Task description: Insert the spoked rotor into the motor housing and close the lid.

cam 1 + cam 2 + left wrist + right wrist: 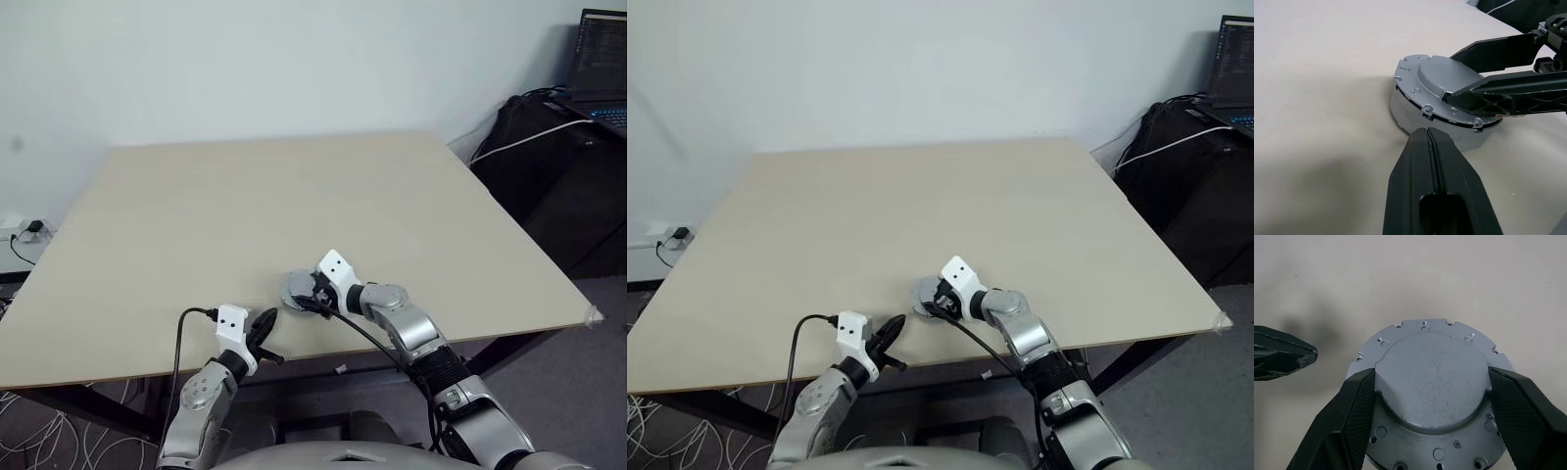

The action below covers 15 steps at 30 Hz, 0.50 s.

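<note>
The lid (1432,382), a pale grey round cap with a scalloped edge and a smooth raised hub, faces up near the table's front edge. It rests on a grey round body (1400,107), with a dark seam between them. My right gripper (1431,373) is shut on the lid, one black finger pressed to each side of the hub. My left gripper (1426,131) is shut and empty, its tip just short of the grey body's side. In the left eye view it sits left of the lid (297,290). The spoked rotor and the motor housing's windings are hidden under the lid.
The beige table (294,196) stretches away behind the parts. A black bag (549,147) and an open laptop (602,69) stand off its far right corner. Cables lie on the floor and a socket is on the wall at the left.
</note>
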### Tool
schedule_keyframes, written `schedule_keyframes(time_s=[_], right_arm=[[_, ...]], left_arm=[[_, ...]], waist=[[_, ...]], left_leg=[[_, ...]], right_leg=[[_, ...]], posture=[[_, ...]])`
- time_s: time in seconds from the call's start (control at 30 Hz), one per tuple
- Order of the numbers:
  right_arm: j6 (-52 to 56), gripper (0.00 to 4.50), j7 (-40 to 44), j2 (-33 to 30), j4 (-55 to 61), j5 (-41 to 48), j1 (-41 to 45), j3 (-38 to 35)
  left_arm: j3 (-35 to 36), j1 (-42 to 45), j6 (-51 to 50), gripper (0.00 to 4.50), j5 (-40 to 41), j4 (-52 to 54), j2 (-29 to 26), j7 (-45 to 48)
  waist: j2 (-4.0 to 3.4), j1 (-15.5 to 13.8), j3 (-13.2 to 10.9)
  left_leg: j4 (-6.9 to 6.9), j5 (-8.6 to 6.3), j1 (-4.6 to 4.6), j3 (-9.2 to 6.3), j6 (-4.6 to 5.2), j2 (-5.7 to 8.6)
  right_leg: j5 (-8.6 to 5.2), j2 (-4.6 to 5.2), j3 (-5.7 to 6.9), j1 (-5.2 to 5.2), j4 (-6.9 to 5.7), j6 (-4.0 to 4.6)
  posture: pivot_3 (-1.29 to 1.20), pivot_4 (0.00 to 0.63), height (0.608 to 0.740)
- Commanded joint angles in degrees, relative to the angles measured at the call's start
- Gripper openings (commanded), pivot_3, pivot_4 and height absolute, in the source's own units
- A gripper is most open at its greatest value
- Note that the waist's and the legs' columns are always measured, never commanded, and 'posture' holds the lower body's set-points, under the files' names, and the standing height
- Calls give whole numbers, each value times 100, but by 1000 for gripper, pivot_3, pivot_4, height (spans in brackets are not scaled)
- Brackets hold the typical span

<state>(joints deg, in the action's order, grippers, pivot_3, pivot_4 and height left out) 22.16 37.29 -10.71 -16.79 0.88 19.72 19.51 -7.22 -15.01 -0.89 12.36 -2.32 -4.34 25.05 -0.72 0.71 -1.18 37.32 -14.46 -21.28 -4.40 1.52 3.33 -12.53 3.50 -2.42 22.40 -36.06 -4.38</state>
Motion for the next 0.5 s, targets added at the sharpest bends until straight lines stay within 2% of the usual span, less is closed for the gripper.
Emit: schedule_keyframes(time_s=[0.03,0.5], right_arm=[[218,3197,-11,-102,22,-144,21,67],[383,3197,135,-261,19,-197,114,228]], left_arm=[[37,65,113,0,62,136,30,16],[50,59,136,0,65,100,48,17]], waist=[[-1,0,1],[-3,-9,2]], left_leg=[[0,0,0,0,0,0],[-2,0,-2,0,1,1]], right_leg=[[0,0,0,0,0,0],[-2,2,0,1,4,1]], posture=[[0,0,740],[0,0,740]])
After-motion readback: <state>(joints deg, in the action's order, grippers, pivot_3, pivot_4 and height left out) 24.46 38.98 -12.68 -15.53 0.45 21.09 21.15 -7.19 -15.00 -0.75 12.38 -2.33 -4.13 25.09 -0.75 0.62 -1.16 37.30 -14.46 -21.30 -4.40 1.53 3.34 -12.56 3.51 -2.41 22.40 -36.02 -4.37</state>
